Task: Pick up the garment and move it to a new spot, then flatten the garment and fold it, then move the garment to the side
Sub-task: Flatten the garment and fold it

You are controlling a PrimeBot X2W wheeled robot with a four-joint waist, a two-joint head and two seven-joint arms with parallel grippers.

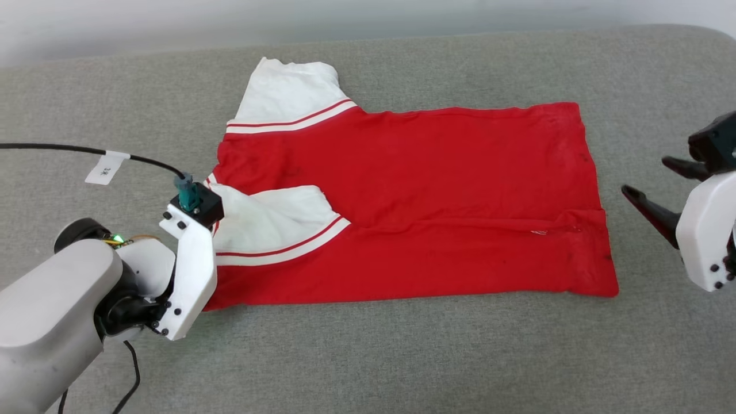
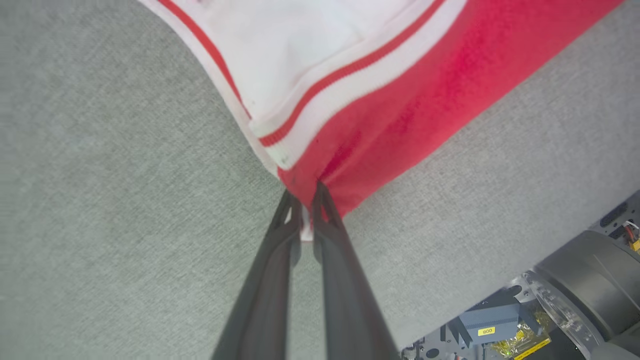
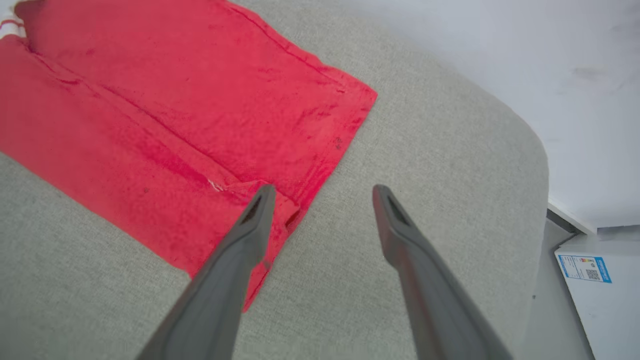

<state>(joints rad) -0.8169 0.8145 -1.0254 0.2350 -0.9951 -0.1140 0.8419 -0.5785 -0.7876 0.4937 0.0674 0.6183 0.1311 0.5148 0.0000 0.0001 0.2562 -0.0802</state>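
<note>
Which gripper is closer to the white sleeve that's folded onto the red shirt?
Left. The left gripper pinches the shirt at the corner beside that sleeve; the right gripper hangs open near the opposite hem.

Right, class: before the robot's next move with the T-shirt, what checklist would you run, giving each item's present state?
1. Left gripper shut on the T-shirt's near corner: ok.
2. Right gripper gripping the hem: not ok, open, nothing between its fingers.
3. Near sleeve folded onto the body: ok.
4. Far sleeve folded in: not ok, sticks out.
5. Left grip catches every layer: cannot tell.
</note>
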